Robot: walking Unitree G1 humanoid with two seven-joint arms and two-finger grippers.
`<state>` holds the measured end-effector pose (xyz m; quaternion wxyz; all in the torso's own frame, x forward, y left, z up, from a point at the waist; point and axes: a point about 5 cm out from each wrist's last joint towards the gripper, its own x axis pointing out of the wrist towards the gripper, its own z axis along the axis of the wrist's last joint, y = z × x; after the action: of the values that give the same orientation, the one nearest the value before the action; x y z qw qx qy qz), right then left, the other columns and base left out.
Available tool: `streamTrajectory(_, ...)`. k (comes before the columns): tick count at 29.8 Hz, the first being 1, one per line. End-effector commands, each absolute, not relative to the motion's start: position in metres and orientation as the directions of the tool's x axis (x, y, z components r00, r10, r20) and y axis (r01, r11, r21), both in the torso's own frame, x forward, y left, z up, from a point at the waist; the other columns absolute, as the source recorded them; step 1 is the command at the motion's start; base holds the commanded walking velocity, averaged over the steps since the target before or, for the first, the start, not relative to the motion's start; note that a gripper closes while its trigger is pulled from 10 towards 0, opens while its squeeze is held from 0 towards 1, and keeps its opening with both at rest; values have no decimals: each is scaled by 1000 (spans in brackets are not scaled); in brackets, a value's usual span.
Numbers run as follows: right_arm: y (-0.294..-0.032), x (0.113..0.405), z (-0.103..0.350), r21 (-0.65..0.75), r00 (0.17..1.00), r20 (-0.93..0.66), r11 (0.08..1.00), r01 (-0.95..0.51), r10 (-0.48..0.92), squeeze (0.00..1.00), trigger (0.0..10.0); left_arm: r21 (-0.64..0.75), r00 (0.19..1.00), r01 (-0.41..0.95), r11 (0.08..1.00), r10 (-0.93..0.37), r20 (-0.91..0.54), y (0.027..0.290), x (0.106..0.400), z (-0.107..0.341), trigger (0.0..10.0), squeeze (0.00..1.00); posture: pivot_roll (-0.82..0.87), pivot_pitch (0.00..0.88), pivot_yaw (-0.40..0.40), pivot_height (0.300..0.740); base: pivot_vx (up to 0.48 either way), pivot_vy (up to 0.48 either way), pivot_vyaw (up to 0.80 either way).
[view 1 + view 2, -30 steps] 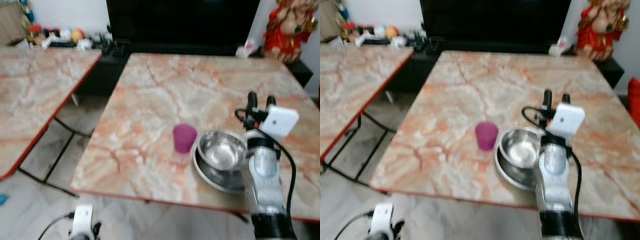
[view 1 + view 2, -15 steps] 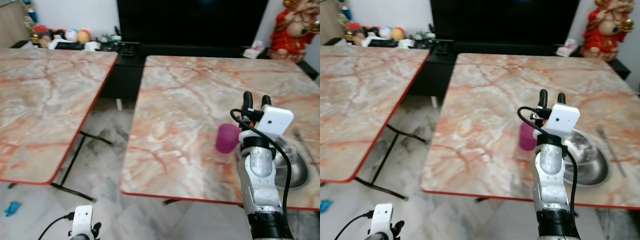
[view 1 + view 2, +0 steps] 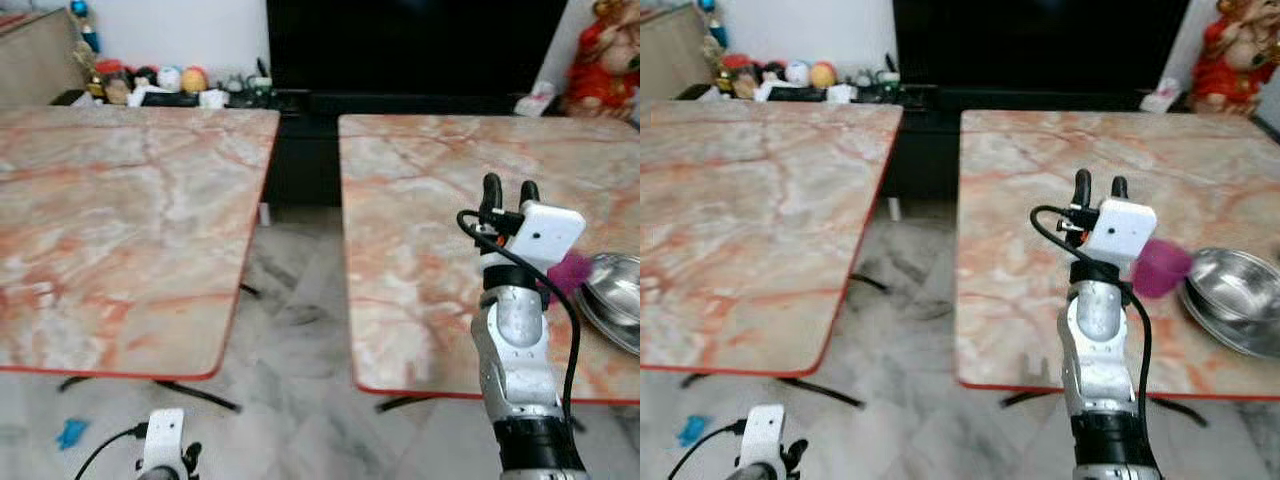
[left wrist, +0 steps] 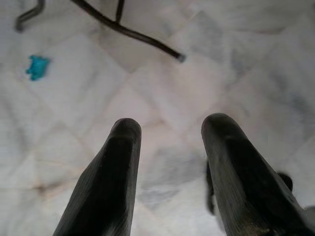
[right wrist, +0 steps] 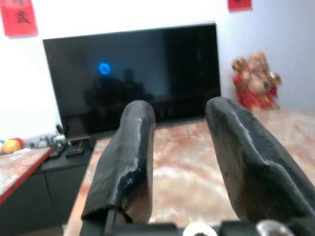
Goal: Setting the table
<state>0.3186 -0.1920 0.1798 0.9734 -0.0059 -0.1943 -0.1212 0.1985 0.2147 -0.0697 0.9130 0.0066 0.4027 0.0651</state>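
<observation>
Right gripper (image 3: pixel 1094 184) raised over right desk (image 3: pixel 1040 170), fingers apart, empty; left gripper (image 4: pixel 170 162) parted, hanging above floor; purple cup (image 3: pixel 1160 268) beside steel bowl (image 3: pixel 1240 285); setting apparently barely begun.

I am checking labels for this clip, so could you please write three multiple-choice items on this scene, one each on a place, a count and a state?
1. Where is the cup?
A. On the floor
B. On the right table, beside the bowl
C. On the left table

2. How many marble tables are in view?
A. One
B. Two
C. Four

3. How is the right end effector?
A. Open, holding nothing
B. Shut on the cup
C. Shut on a spoon

Answers:
1 B, the cup stands next to the bowl on that table.
2 B, two tops with a gap of floor between.
3 A, its fingers stand apart with only the room between them.
</observation>
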Motion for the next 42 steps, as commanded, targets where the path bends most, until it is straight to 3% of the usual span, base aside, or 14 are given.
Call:
streamTrajectory(1, -196, 318, 181, 46, 891, 381, 967, 250, -248, 0, 10000, 70, 665, -119, 990, 132, -735, 217, 198, -69, 10000, 0, 51, 0, 12, 740, 0, 465, 0)
streamTrajectory(42, -184, 321, 182, 15, 905, 385, 982, 190, -181, 0, 10000, 69, 653, -130, 989, 138, -744, 218, 195, -71, 10000, 0, 60, 0, 13, 740, 0, 465, 51)
